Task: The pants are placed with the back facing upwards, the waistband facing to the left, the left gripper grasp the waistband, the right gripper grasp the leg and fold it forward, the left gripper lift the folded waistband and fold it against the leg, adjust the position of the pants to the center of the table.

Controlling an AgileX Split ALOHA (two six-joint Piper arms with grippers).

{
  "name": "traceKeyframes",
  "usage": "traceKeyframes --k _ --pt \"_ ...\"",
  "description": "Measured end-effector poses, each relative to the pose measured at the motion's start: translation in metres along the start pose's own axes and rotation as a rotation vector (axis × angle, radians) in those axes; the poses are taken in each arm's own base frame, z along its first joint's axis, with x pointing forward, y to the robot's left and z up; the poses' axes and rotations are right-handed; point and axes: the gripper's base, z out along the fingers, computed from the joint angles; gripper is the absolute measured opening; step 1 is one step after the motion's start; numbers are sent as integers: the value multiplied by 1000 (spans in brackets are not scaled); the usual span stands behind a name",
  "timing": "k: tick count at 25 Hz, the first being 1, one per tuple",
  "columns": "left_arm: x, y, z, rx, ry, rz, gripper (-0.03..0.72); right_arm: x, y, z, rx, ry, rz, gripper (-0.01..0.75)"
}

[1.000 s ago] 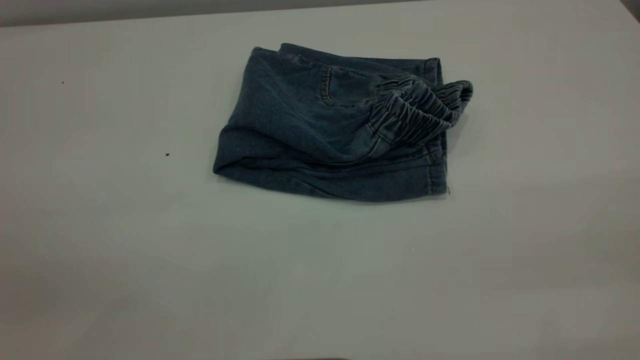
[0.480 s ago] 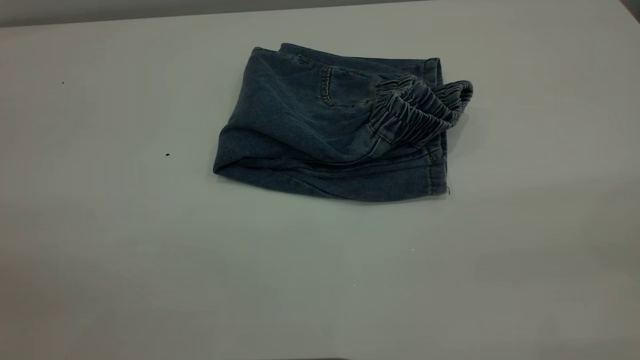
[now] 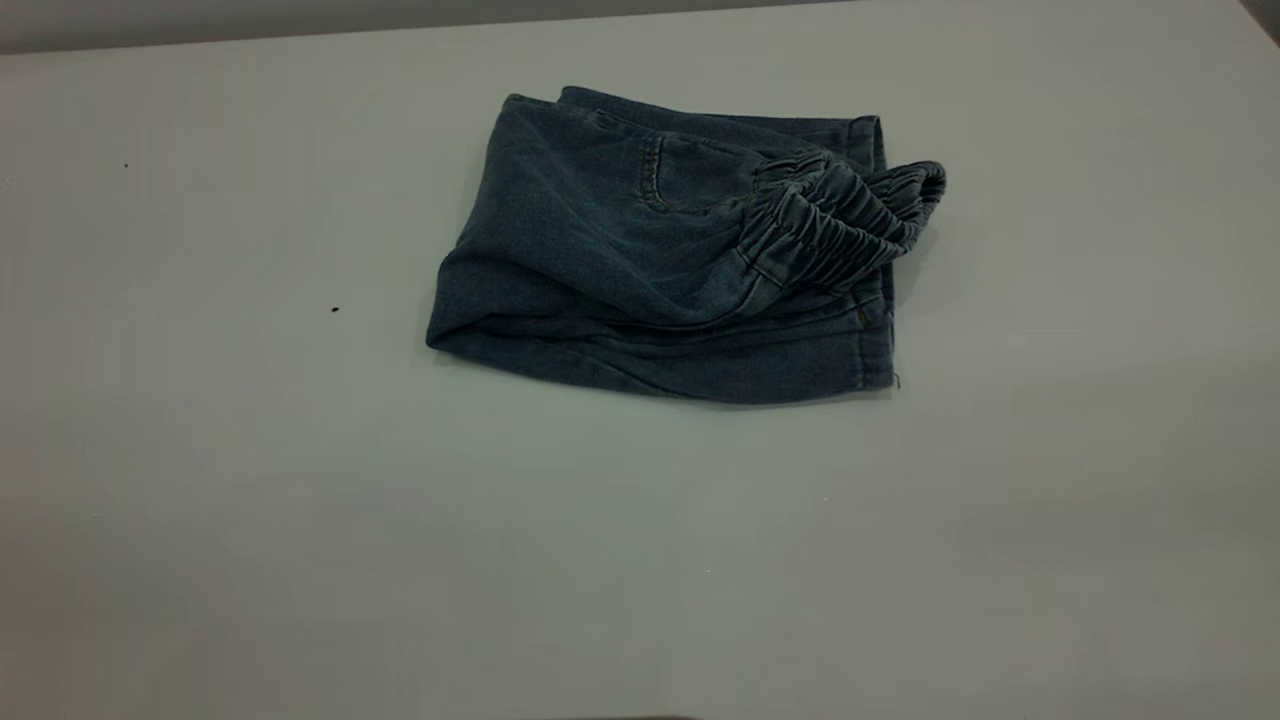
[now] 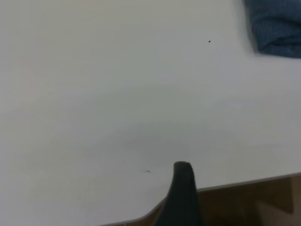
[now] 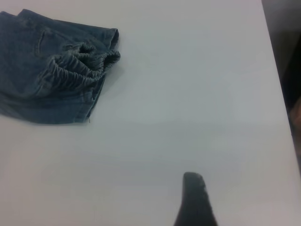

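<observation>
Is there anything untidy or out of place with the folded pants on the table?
Yes. The waistband is bunched and sticks out past the hems at the right side of the pants, not lying flat. The bundle also sits toward the far side of the table, not at its center.

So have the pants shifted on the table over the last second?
No. In the exterior view the pants lie in the same spot on the table; their folded left corner keeps its gap to the small dark speck.
</observation>
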Motion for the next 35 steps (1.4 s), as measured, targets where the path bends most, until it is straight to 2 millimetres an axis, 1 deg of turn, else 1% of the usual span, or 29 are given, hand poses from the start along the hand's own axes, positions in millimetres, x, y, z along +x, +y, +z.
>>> traceKeyframes --k 6,16,35 --pt "0 0 0 0 0 0 570 0 0 -1 -40 3 -22 423" --pt "0 0 0 0 0 0 570 1 -6 -1 19 5 38 423" --pt "0 0 0 0 0 0 570 1 -8 -1 43 6 27 423"
